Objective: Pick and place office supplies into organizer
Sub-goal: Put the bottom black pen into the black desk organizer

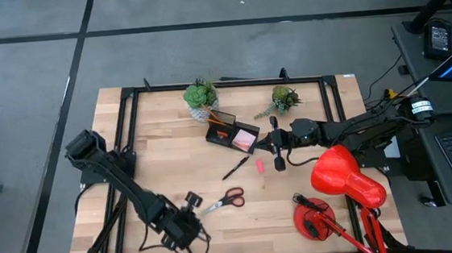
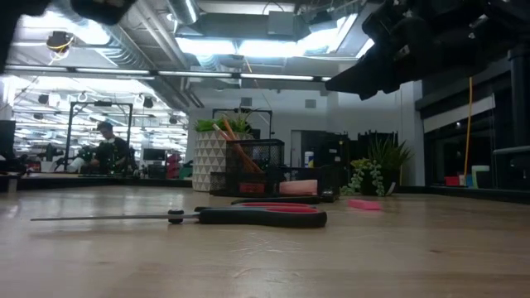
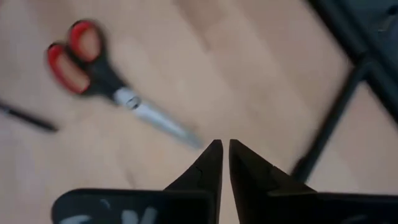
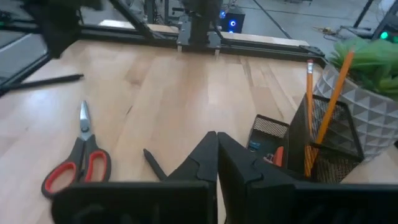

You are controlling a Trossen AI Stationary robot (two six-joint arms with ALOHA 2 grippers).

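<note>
The red-handled scissors lie flat near the table's near edge; they also show in the low view. My left gripper is shut and empty, just left of the scissors' blade tip, apart from it. The black organizer stands at mid-table. It holds two orange pencils in its back compartment and a pink sticky pad in its front tray. My right gripper hovers shut and empty right of the organizer. A black pen and a pink eraser lie on the wood.
Two green plants, one in a white pot, stand behind the organizer. A red desk lamp with its round base takes up the right near corner. A black frame runs around the table. A person sits far off in the room.
</note>
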